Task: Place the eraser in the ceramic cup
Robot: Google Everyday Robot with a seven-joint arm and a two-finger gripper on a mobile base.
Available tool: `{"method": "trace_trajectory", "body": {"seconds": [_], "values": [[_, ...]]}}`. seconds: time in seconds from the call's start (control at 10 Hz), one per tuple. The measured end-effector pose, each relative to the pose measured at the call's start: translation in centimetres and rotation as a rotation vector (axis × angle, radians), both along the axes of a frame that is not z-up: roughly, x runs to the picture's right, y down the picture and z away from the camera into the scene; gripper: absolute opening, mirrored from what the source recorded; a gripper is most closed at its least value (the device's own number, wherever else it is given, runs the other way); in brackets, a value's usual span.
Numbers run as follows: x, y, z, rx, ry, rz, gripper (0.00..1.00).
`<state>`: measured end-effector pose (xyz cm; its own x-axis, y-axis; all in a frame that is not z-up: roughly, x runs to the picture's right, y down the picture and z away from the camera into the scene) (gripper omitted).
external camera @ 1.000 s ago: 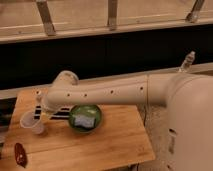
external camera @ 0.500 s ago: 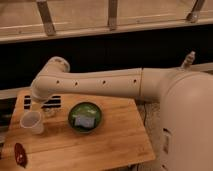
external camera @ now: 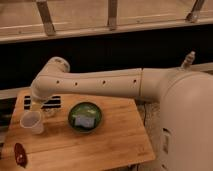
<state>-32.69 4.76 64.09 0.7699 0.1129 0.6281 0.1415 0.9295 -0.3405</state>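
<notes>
A smooth cream arm (external camera: 100,84) dotted with small dark holes joins a bulky pale base (external camera: 187,120). The gripper, fingers closed, seems hidden beneath the arm's rounded end joint.

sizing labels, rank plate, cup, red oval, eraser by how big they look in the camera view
1. plate
2. cup
3. red oval
eraser is partly hidden behind the arm, so unranked. tool, shut, sits just above the cup.
</notes>
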Motion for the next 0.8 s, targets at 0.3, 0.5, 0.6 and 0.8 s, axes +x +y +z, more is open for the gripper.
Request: {"method": "trace_trajectory", "body": {"seconds": [0.3, 0.5, 0.6, 0.8], "values": [[-0.1, 0.0, 0.0, -0.003, -0.004, -0.004, 0.0], [-1.7, -0.5, 0.2, -0.01, -0.049, -0.019, 0.0], [-3.0, -0.9, 0.4, -0.014, -0.071, -0.025, 0.0], [-6.9, -1.5, 1.0, -0.031, -0.134, -0.033, 0.0]]}}
